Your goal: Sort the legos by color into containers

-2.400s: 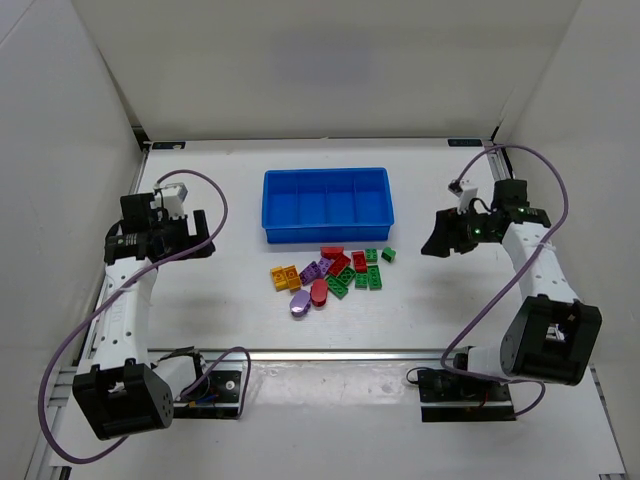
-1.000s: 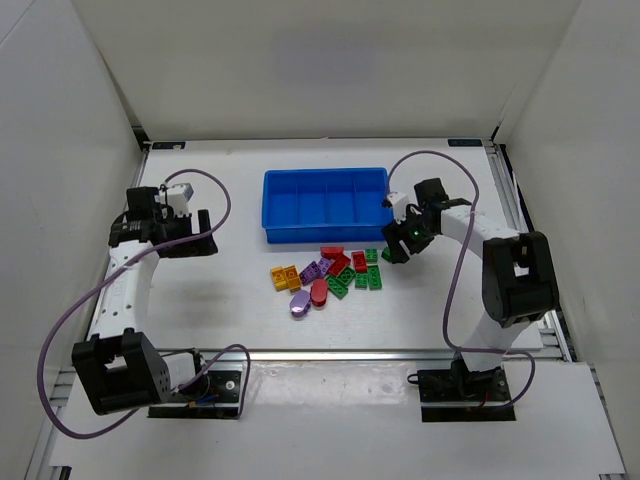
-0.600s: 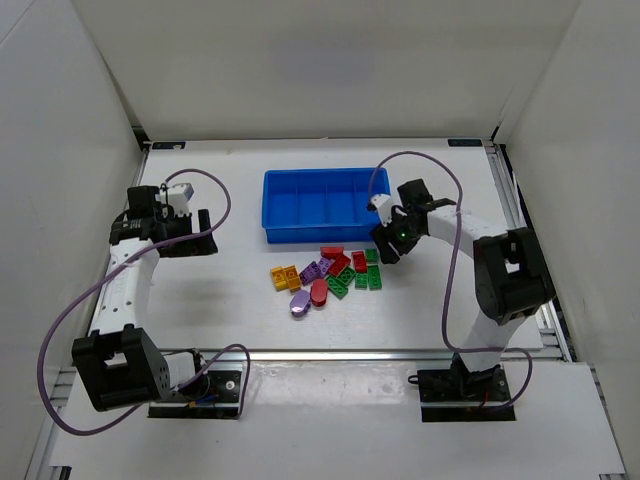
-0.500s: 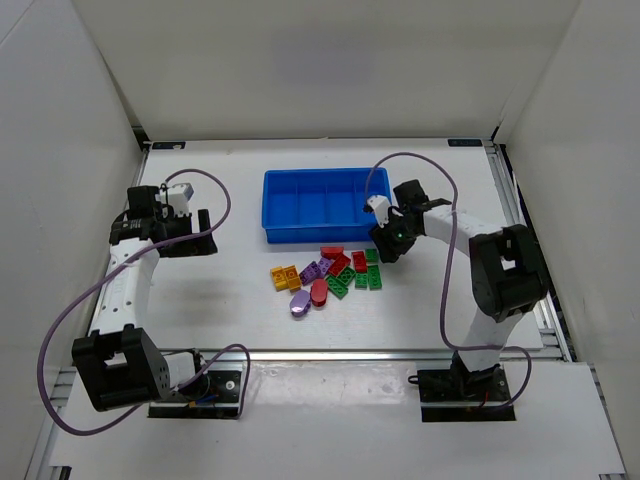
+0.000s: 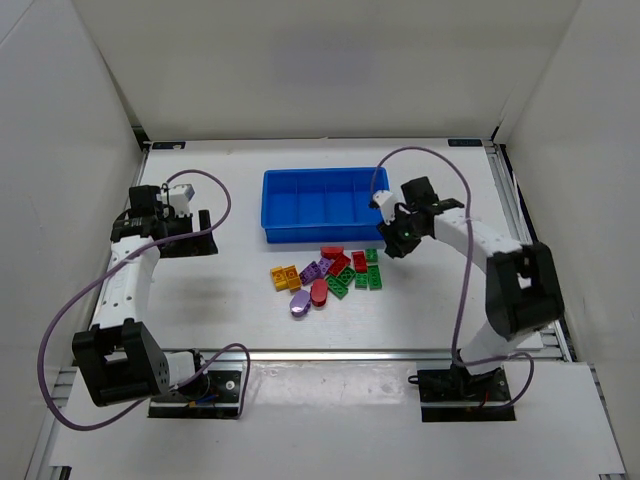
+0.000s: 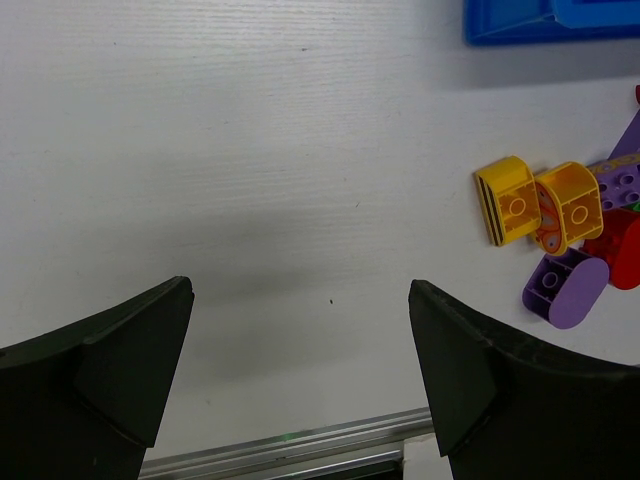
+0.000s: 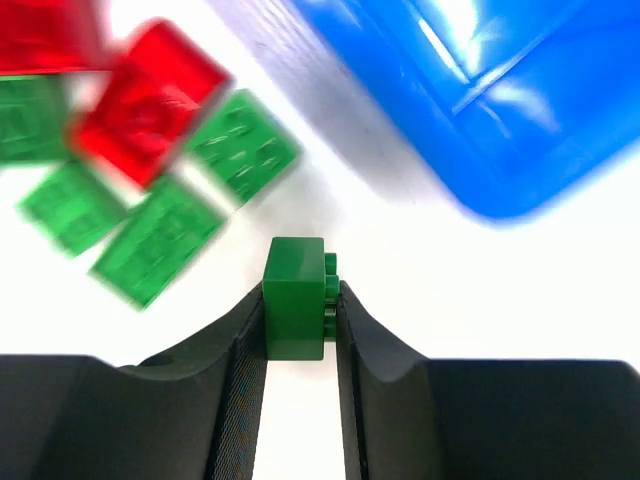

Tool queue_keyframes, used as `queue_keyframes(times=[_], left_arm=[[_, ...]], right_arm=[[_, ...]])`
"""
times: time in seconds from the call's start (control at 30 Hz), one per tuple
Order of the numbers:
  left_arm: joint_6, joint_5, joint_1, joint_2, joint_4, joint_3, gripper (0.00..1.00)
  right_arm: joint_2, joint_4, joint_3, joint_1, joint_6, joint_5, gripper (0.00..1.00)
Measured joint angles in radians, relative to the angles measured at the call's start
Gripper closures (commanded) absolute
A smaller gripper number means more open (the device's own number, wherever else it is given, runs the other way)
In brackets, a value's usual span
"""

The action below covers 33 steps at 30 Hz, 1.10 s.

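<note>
My right gripper point(image 7: 298, 310) is shut on a small green lego point(image 7: 296, 297), held on its side just off the white table. In the top view it point(image 5: 394, 243) hangs between the lego pile point(image 5: 330, 275) and the blue tray's point(image 5: 327, 174) right front corner. Red point(image 7: 150, 105) and green legos point(image 7: 155, 240) lie loose ahead of the right fingers, and the tray corner point(image 7: 480, 100) is to their upper right. My left gripper point(image 6: 300, 290) stands wide open over bare table at the far left point(image 5: 195, 238). Yellow legos point(image 6: 540, 205) and a rounded purple one point(image 6: 565, 290) lie to its right.
The tray's four containers point(image 5: 300, 205) hold nothing that I can see. White walls close in the table on three sides. A metal rail point(image 5: 330, 352) runs along the near edge in front of the arm bases.
My right gripper came in to the pile's right edge, closed on the green lego and drew slightly right with it. The left gripper has barely moved.
</note>
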Motion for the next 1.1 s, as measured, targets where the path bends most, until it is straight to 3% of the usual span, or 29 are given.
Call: queue_keyframes(times=[0.13,0.27,0.7,0.93,0.97,1.1], left_arm=[[0.0,0.002,0.0,0.0,0.0,0.0,0.01],[0.0,0.003,0.0,0.0,0.0,0.0,0.0],[0.0,0.004,0.0,0.021,-0.011,0.07,0.01],[0.031,0.034,-0.001,0.042,-0.03,0.091,0.01],[0.04,0.042,-0.002,0.042,-0.032,0.094,0.01],[0.085,0.095,-0.018,0.043,-0.044,0.103,0.01]], right_arm=[[-0.172,-0.089,0.038,0.003,0.021,-0.047,0.87],[-0.199,-0.108,0.173,0.003,0.064,-0.095,0.87],[0.213,-0.086,0.584,-0.027,0.113,-0.085,0.86],[0.34,-0.079,0.62,-0.067,0.116,-0.073,0.69],[0.349,-0.077,0.62,-0.069,0.116,-0.075,0.6],[0.357,-0.064,0.618,-0.066,0.116,-0.074,0.44]])
